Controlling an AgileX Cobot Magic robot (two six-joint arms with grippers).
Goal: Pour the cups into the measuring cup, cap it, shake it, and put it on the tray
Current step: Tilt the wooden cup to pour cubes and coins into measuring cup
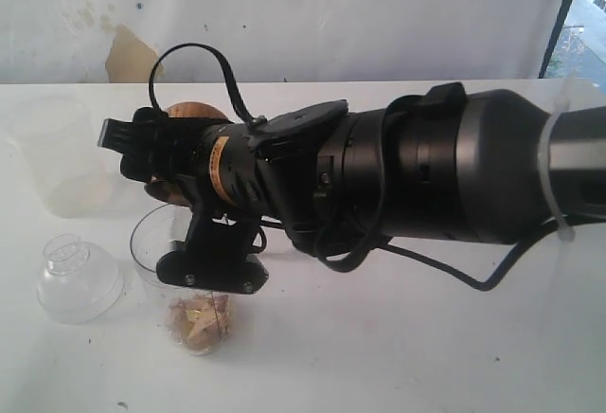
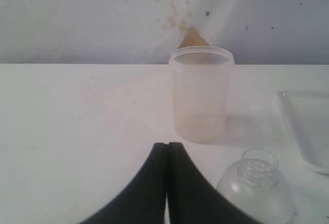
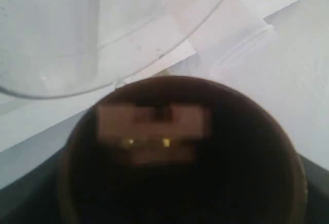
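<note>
On white table [image 1: 426,337] by stained white wall [image 1: 284,15], right hand [image 1: 166,190] clamped on wooden cup [image 1: 194,113], left hand [image 2: 167,147] together.

The exterior camera looks down across the desk [image 1: 426,337] toward the back wall [image 1: 331,15]. The left wrist camera faces that wall, sharing the frosted cup [image 2: 200,95] and domed lid [image 2: 255,185]. The right wrist camera seems almost against the wooden cup [image 3: 180,157]'s blurred mouth.

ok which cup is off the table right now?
The brown wooden cup, held in the right fingers, tipped over the clear measuring cup. That one and the frosted cup stand on the table.
</note>
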